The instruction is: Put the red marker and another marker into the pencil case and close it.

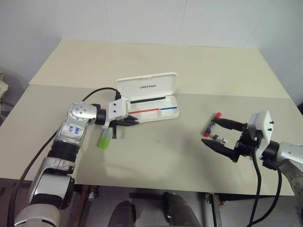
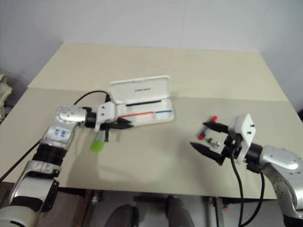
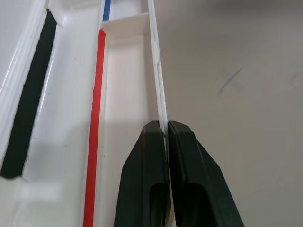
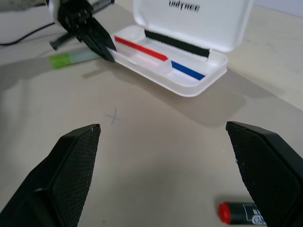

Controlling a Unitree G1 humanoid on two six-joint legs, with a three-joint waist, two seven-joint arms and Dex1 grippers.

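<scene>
- Jaws of the left gripper (image 3: 166,130) are pressed together on the thin front wall of the pencil case (image 1: 163,112), pinching that rim at the case's left end. Judging by this hold, the arm is steadying or shifting the case so it sits handy for loading.
- Jaws of the right gripper (image 1: 222,135) stand wide apart and empty, hanging low over the counter (image 1: 156,156) on the right, one finger on either side of the spot where the red marker lies. That spread suits a reach for the marker, which looks like the next pickup.
- Pencil case: a flat white plastic box with rounded corners, lying open near the middle of the counter. Its lid stands up at the back with small dark lettering and a black strip below it. Inside the tray run a red line and a blue line, end to end, and the tray looks empty.
- Red marker (image 1: 211,126): a slim short pen with red ends and a dark middle, lying on the counter between the right gripper's fingers, well apart from the case.
- Green highlighter (image 1: 105,138): chunky, light green with a pale cap, lying on the counter just under the left gripper, near the case's left end but outside it.
- A small grey stub (image 1: 218,137) lies on the counter close to the red marker.
</scene>
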